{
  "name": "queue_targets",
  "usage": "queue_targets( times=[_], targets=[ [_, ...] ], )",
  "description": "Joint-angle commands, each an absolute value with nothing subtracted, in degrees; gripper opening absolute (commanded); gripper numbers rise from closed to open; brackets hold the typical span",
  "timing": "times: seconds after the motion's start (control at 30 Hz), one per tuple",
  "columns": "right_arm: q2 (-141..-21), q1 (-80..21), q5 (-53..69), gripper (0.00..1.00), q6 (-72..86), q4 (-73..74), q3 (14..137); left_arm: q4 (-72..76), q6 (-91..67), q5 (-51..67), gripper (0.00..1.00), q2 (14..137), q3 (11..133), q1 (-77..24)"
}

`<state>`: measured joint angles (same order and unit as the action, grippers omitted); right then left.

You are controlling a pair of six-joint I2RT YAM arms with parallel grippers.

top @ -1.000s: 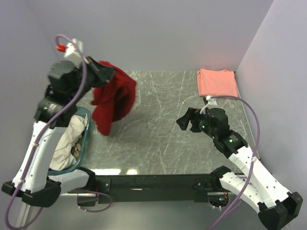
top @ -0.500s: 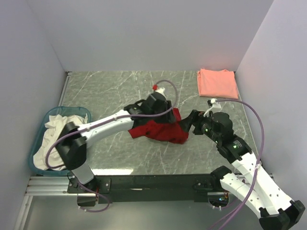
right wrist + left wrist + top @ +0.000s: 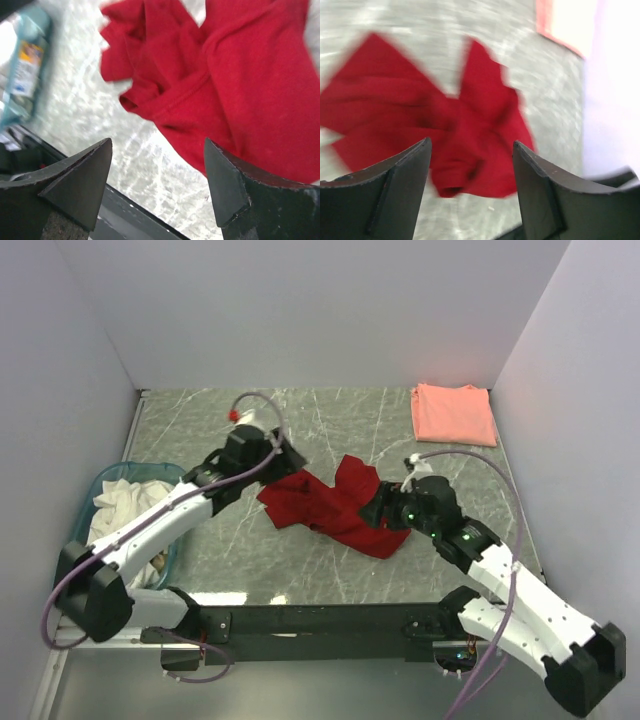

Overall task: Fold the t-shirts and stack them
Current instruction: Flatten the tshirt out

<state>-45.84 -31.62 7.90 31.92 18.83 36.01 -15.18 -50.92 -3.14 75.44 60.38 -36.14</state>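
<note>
The deep red t-shirt (image 3: 335, 505) lies crumpled and spread on the middle of the table. My left gripper (image 3: 288, 464) hovers over its back left edge, open, with nothing between its fingers; in the left wrist view (image 3: 470, 167) the red shirt (image 3: 465, 130) lies beyond the jaws. My right gripper (image 3: 376, 512) is at the shirt's right edge, open too; its wrist view (image 3: 157, 172) shows the red cloth (image 3: 235, 75) above bare table. The salmon-pink t-shirt (image 3: 455, 412) lies folded at the back right corner, also seen as a pink patch (image 3: 565, 20).
A teal basket (image 3: 178, 476) with white cloth (image 3: 115, 510) in it stands at the left edge, and shows blurred as a teal shape (image 3: 25, 65) in the right wrist view. Walls close in the table on the left, back and right. The arms' black base rail (image 3: 320, 622) runs along the front.
My left arm swung the red shirt from above the basket to the table's middle, let it go and drew back to the left. My right gripper moved in to the shirt's right edge.
</note>
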Motion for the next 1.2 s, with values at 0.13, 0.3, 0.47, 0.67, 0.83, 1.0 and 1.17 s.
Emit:
queue_targets(
  times=[0.13, 0.3, 0.47, 0.67, 0.83, 1.0, 1.17],
  targets=[
    [-53.61, -39.28, -3.07, 0.78, 31.90, 16.26, 40.24, -17.49, -53.35, -5.54, 0.69, 67.94, 47.12, -29.97],
    [-59.49, -47.36, -10.10, 0.77, 32.17, 16.87, 43.50, -17.14, -54.14, -6.06, 0.66, 67.41, 41.85, -29.71],
    [-65.56, -54.57, -16.43, 0.75, 31.38, 16.35, 47.28, -14.51, -54.93, -5.01, 0.63, 69.86, 39.20, -29.62],
    [-74.34, -59.23, -19.94, 0.70, 29.27, 16.35, 53.61, -10.90, -55.37, -3.34, 0.60, 74.87, 37.62, -29.79],
    [-83.21, -61.08, -21.79, 0.68, 27.69, 17.40, 58.97, -8.97, -55.37, -3.08, 0.59, 78.22, 37.97, -29.79],
    [-88.85, -61.61, -24.60, 0.65, 28.04, 17.67, 60.90, -7.65, -55.63, -2.90, 0.57, 80.77, 38.85, -29.79],
    [-93.51, -61.61, -26.45, 0.61, 27.86, 16.61, 61.79, -6.68, -55.72, -2.46, 0.47, 82.96, 40.07, -29.71]
  ],
)
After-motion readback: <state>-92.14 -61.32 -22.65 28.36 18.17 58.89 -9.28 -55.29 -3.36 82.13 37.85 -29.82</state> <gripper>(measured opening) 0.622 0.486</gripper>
